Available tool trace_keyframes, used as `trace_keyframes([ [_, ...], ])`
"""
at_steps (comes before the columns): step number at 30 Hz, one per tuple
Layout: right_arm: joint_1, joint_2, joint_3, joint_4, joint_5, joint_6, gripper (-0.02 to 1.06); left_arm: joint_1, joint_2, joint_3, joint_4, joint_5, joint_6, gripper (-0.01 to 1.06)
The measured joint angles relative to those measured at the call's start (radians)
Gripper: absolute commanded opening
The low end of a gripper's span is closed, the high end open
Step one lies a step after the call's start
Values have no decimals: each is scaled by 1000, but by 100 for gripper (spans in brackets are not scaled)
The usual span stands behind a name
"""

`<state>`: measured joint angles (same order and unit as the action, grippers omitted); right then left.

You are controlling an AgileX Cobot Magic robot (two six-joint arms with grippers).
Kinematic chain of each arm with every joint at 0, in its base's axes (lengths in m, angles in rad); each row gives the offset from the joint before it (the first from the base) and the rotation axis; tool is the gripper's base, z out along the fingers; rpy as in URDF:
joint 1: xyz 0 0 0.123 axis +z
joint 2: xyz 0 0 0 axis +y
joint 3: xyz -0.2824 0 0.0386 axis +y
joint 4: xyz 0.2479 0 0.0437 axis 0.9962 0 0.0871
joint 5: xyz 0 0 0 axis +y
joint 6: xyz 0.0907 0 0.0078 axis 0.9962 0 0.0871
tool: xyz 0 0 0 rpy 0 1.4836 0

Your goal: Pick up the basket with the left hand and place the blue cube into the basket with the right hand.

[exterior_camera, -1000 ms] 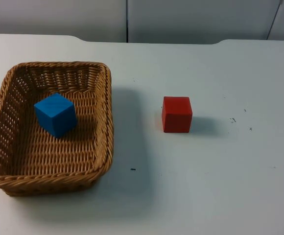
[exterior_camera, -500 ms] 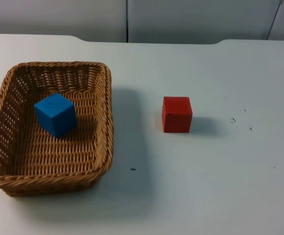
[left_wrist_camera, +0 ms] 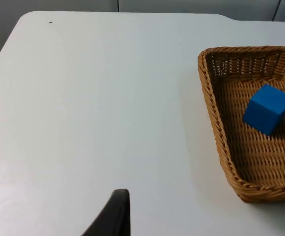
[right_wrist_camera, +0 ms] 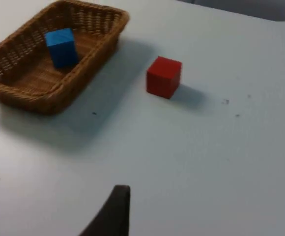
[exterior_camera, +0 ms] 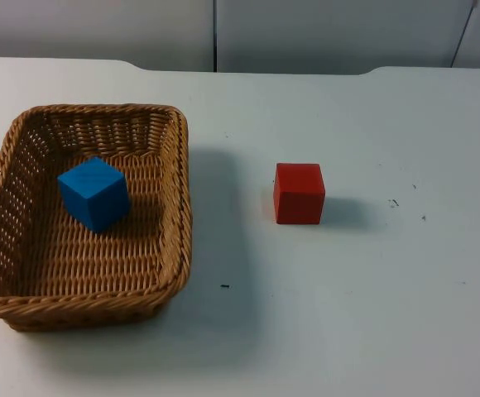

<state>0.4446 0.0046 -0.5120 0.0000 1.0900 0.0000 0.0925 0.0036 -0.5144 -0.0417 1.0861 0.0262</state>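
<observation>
A woven wicker basket [exterior_camera: 180, 207] rests on the white table at the left in the top view. Inside it, toward the back left, lies the blue cube [exterior_camera: 94, 193], turned at an angle. The left wrist view takes in the basket [left_wrist_camera: 213, 113] and the blue cube [left_wrist_camera: 267, 108] from its outer side, with my left gripper [left_wrist_camera: 115, 216] well away over bare table. My right gripper [right_wrist_camera: 114, 211] hangs back near the table's front, far from the basket [right_wrist_camera: 91, 44] and the blue cube [right_wrist_camera: 61, 46]. Neither gripper holds anything.
A red cube [exterior_camera: 299, 193] stands on the table right of the basket, about a hand's width from its rim; the right wrist view has the red cube [right_wrist_camera: 163, 76] too. The grey partition wall [exterior_camera: 215, 33] closes the table's far edge.
</observation>
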Motion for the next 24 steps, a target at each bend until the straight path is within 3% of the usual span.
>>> trace_keyframes([
  [1,0,0,0,0,0,0,105,0,0,0,0,0,0,105],
  [5,-190,0,0,0,0,0,105,-23,0,0,-1,0,0,105],
  [14,-404,0,0,0,0,0,105,-46,0,0,-1,0,0,105],
  [24,-435,0,0,0,0,0,105,-47,0,0,-1,0,0,105],
])
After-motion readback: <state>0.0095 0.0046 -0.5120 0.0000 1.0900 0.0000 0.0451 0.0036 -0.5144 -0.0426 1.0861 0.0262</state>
